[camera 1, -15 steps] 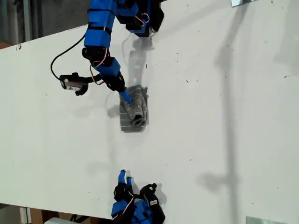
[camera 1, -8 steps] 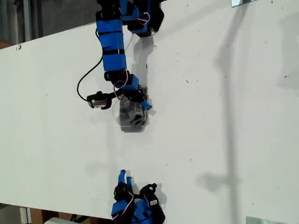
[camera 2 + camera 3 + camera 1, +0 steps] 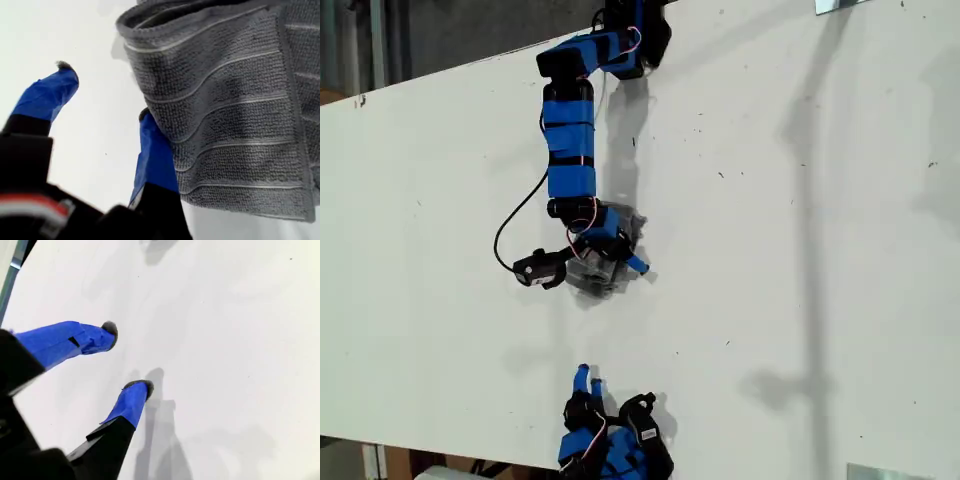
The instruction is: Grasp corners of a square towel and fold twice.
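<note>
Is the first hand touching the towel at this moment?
Touching. The first wrist view shows my first hand open, one finger tucked under the towel edge.

On our white table (image 3: 800, 300), my first gripper (image 3: 620, 262) sits over the bunched grey towel (image 3: 592, 278); my second gripper (image 3: 587, 378) rests well apart at the near edge.

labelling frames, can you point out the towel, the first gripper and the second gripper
towel (image 3: 235, 115), first wrist view, on its striped folded face
my first gripper (image 3: 107, 97), first wrist view, between its open fingertips
my second gripper (image 3: 127, 357), second wrist view, between its open fingertips
</note>
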